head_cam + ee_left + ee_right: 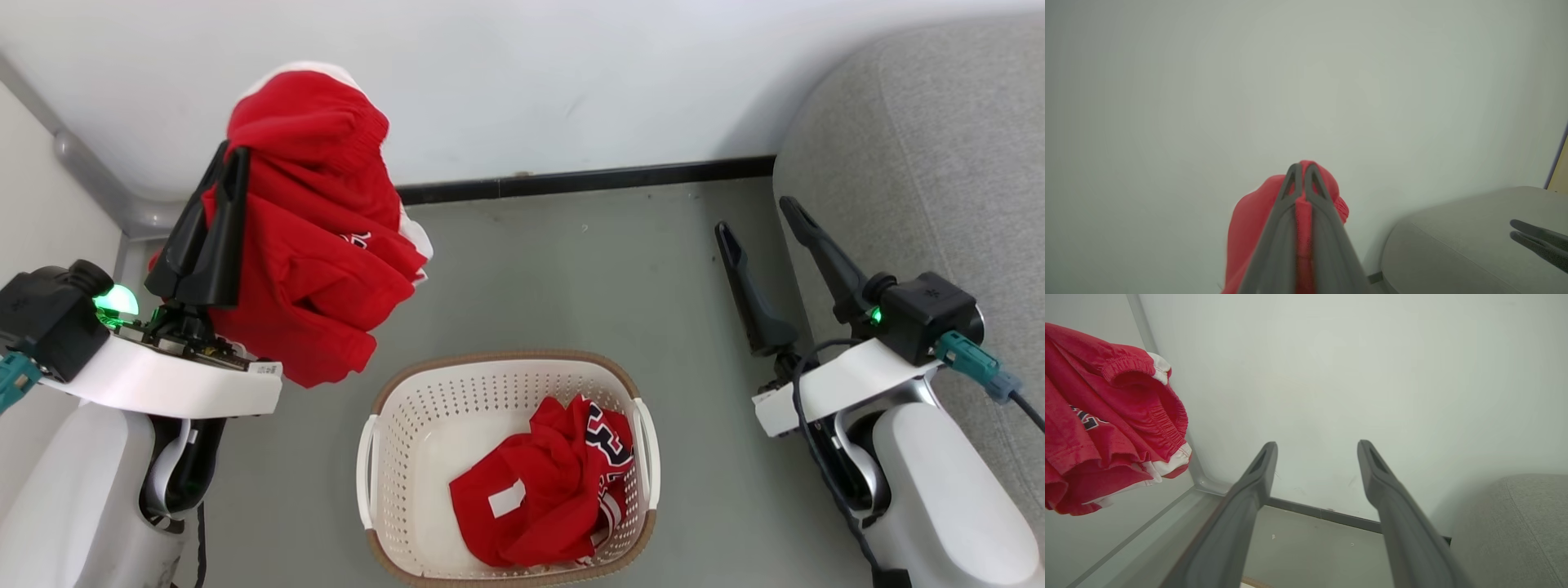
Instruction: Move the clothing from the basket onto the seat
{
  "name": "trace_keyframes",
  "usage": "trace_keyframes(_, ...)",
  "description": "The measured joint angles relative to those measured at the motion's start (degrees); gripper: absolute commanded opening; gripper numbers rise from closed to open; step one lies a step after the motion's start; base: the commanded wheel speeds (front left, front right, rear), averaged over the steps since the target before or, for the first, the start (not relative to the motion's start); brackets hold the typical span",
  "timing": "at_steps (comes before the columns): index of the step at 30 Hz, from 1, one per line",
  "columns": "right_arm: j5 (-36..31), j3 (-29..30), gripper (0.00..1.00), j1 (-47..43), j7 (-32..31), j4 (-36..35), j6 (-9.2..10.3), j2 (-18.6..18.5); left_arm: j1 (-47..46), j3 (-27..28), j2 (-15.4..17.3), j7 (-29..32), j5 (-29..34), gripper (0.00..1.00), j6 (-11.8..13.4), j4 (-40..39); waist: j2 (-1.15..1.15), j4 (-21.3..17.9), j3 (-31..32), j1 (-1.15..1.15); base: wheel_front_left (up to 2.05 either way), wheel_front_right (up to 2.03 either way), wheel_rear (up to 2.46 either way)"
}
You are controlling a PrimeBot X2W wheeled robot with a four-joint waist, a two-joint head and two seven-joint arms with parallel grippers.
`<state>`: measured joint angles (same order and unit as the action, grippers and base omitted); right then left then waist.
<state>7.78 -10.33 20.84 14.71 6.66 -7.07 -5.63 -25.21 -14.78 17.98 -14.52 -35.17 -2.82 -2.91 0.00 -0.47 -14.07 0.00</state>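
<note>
Left gripper (233, 155), upper left of head view: my jaws are pinched on a red garment (318, 245), probably shorts, which hangs bunched up and to the left of the basket (506, 359). Jersey (547, 490) lies crumpled inside the basket, bottom centre. Right gripper (755, 216), right of centre: my jaws are spread wide, just beside the grey seat (922, 163) at far right.
</note>
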Motion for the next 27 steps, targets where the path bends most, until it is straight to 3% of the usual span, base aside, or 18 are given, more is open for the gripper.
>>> trace_keyframes(14,2.03,-4.33,1.0,-3.14,0.0,0.21,0.0,-0.04,1.1,-2.16,0.65,0.19,1.1,0.0,0.08,-3.13,0.0,-1.25,3.79,0.0,0.0,0.0,0.0)
trace_keyframes(27,7.2,-15.68,1.0,-3.09,0.0,-2.99,0.0,-0.56,-1.62,-7.62,-0.24,3.02,2.07,0.0,-1.34,-5.78,0.0,-2.7,5.38,0.0,0.0,0.0,0.0)
